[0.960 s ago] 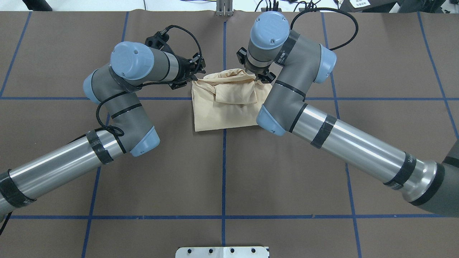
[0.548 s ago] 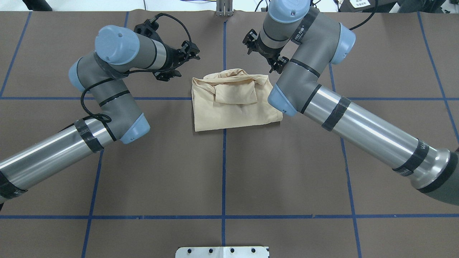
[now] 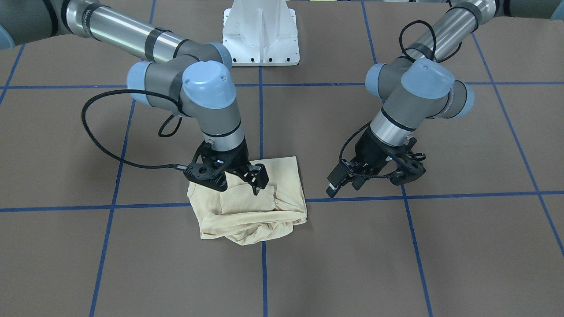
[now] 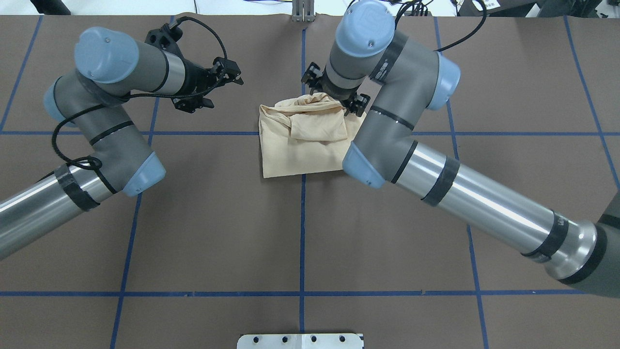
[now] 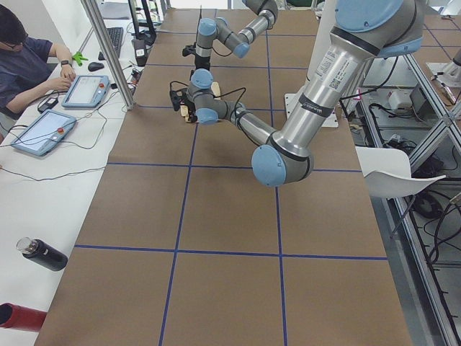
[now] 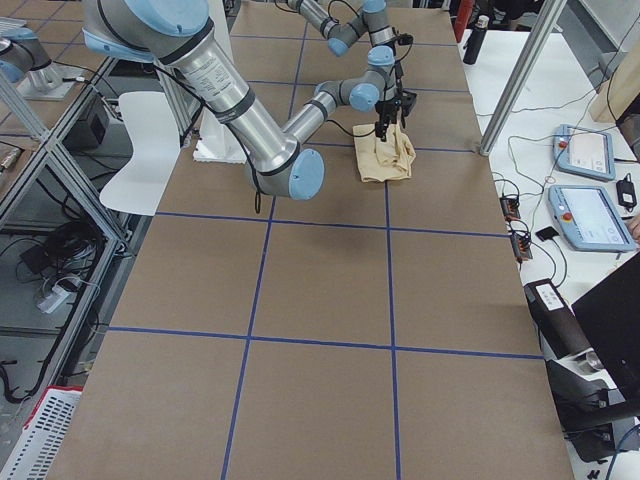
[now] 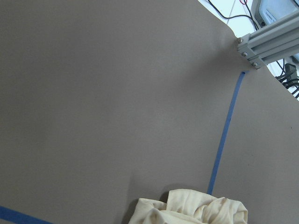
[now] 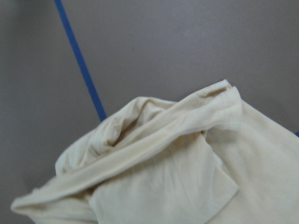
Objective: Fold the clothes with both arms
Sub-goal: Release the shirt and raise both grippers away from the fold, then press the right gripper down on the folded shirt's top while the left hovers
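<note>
The clothes are one cream-yellow shirt lying folded into a rough square at the table's middle, with a bunched ridge along its far edge. My right gripper hangs open just above that far edge, its jaws spread wide over the cloth and nothing between them. My left gripper is open and empty, well off to the shirt's left above bare table. The left wrist view shows only a corner of the shirt.
The brown table cover is marked with blue tape lines. The white pedestal base stands at the robot's edge. A metal post rises at the far edge. A person sits at a side bench with tablets and a black bottle.
Both grippers left the shirt's far corners and rose. Since then the right gripper has come back over the far edge, while the left arm has kept pulling away to the left.
</note>
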Controlling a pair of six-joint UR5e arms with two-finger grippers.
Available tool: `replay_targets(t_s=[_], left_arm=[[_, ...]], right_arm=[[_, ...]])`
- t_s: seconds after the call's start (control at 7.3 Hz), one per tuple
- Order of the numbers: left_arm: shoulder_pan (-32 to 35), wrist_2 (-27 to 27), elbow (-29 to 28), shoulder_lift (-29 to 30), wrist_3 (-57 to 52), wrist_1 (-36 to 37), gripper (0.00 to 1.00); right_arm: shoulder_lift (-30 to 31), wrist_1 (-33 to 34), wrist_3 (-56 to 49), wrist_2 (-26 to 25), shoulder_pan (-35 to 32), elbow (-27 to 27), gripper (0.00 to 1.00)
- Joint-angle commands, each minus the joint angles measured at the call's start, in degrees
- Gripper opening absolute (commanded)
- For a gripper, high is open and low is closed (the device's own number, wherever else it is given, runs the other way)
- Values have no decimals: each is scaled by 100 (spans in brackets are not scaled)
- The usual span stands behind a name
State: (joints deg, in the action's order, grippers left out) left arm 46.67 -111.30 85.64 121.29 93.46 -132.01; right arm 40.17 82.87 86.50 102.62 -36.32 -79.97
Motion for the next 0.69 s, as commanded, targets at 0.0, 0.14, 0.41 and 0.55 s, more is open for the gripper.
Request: replay_targets(t_s=[0.0, 0.14, 0.41, 0.55], left_arm=[[27, -32, 146, -158, -74, 44, 99], [27, -32, 146, -159, -74, 35, 99], [9, -15, 128, -159, -65, 35, 99], [9, -15, 111, -159, -65, 35, 99]], right_arm=[[-18, 441, -1297, -846, 633, -98, 100], [-27, 415, -1972, -936, 644, -37, 100], [-27, 179, -2793, -1207, 451, -28, 100], [-27, 21, -2788, -1409, 468, 234, 100]])
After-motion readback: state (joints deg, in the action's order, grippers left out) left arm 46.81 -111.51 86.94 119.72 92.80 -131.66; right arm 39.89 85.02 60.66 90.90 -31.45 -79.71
